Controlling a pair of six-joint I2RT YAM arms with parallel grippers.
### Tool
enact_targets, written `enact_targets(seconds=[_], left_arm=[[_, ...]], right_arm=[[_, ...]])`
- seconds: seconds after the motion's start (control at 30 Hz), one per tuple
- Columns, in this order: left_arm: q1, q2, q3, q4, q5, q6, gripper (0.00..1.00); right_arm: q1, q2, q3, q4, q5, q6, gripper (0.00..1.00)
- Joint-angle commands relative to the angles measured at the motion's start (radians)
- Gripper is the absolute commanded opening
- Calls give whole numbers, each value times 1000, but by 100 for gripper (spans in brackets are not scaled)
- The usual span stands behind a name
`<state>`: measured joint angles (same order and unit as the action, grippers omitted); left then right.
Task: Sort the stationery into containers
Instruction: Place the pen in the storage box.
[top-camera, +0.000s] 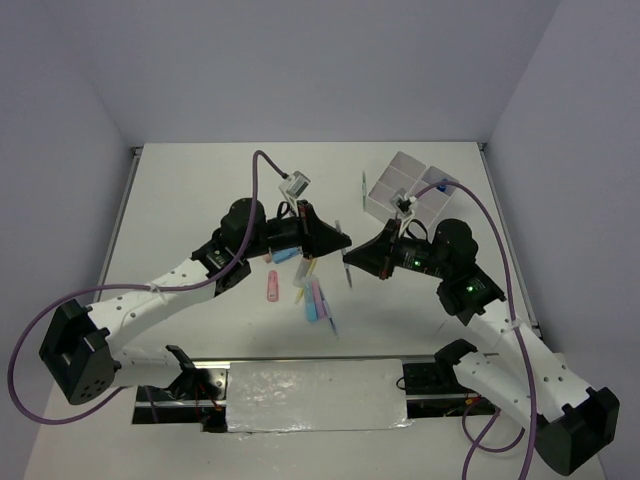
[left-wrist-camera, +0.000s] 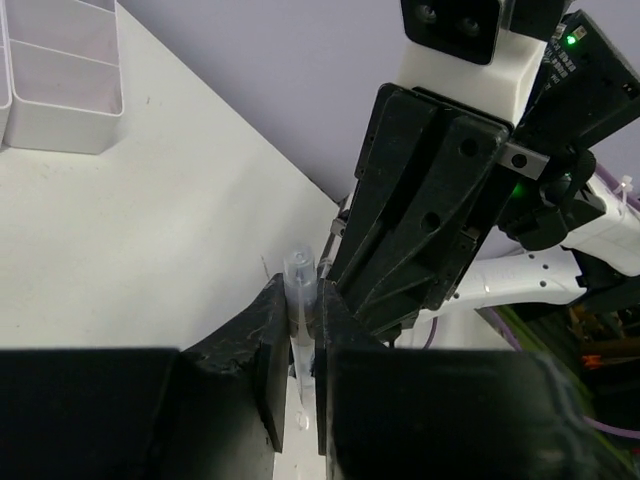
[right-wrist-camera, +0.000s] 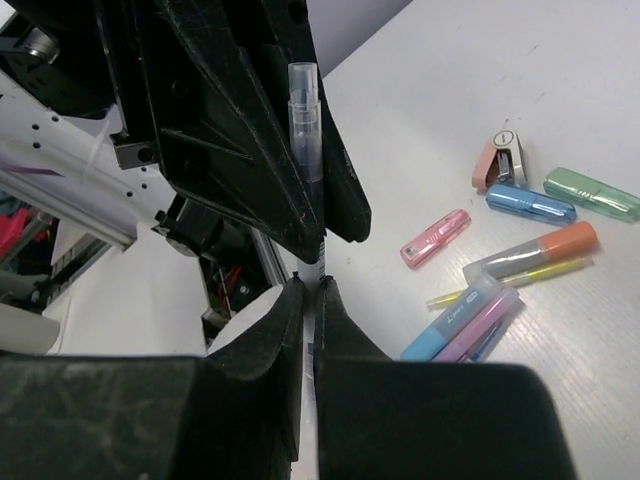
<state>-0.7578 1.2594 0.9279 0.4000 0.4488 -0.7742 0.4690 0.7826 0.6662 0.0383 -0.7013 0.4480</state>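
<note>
Above mid-table, your left gripper (left-wrist-camera: 303, 330) and right gripper (right-wrist-camera: 311, 295) are both clamped on the clear-capped pen (right-wrist-camera: 304, 110); free one before swinging it toward the tray (top-camera: 385, 192).

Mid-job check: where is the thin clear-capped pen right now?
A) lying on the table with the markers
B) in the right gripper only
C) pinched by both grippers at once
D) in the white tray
C: the right wrist view shows the pen clamped in the right gripper, and the left wrist view shows the left gripper closed on the same pen.
</note>
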Motion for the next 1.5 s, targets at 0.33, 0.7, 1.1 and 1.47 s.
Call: enact_targets(seconds=[0.33,0.7,1.1,1.47], left_arm=[[26,292,388,66,-373,329,0],[52,996,1160,227,-444,463,0],[83,1445,1494,503,-478,411,9],[81,1514,1484,551,-486,342,15]], right_arm=[[-3,-219,110,-554,862,107,81],[0,-514,66,-672,1139,210,82],[-3,-494,36,-600,1042,126,81],[0,-480,36,-548,1014,87,81]])
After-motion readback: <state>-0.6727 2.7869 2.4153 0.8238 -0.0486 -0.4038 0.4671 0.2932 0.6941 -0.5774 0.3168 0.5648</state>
